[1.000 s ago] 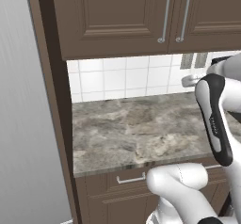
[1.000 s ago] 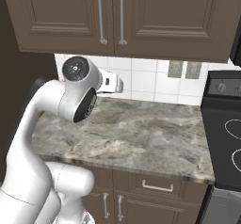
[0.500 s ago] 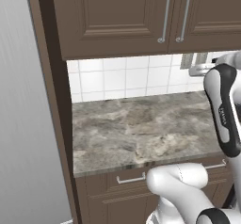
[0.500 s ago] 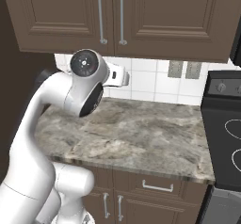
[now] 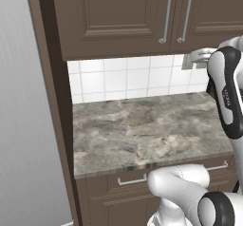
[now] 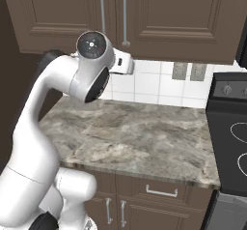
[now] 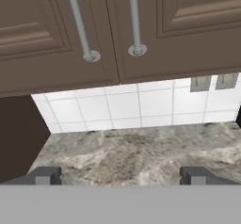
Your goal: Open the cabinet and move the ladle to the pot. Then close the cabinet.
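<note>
Evidently the pincer (image 7: 120,175) stood wide open, holding nothing, with the cabinet (image 7: 117,25) shut just above and ahead of it. Its two handles (image 7: 135,16) sat close together (easy to snag both, or slip off).

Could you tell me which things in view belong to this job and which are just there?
For the job:
- cabinet, both doors shut
- claw, open, empty, facing the cabinet's handles

Just there:
- counter
- stove
- wall sockets
</note>
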You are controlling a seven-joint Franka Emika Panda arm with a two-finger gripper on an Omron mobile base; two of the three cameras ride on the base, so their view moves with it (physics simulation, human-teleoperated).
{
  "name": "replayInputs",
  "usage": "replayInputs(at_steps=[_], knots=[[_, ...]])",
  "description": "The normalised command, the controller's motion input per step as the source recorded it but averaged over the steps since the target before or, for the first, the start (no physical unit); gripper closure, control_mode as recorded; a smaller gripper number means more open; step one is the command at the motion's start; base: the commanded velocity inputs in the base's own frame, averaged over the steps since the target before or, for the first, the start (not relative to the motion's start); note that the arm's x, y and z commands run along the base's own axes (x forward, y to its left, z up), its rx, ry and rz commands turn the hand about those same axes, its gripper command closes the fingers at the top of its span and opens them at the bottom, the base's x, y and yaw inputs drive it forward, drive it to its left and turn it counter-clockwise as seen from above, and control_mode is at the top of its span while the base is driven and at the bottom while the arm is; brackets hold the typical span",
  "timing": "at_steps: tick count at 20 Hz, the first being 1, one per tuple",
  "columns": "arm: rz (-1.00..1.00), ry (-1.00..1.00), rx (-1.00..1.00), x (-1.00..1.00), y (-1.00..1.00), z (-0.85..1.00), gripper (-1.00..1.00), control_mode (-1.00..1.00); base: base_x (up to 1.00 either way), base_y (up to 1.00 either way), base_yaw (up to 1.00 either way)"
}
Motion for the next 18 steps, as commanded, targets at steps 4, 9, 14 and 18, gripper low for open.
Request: replayInputs(at_steps=[4,9,14,18], knots=[[0.00,0.00,0.04,0.26,0.00,0.19,-1.00,-1.00,0.00,0.00,0.00],[0.00,0.00,0.03,0.31,0.00,0.15,-1.00,-1.00,0.00,0.00,0.00],[0.00,0.00,0.02,0.25,-0.03,0.10,-1.00,-1.00,0.00,0.00,0.00],[0.00,-0.01,0.00,0.27,-0.04,0.03,-1.00,-1.00,0.00,0.00,0.00]])
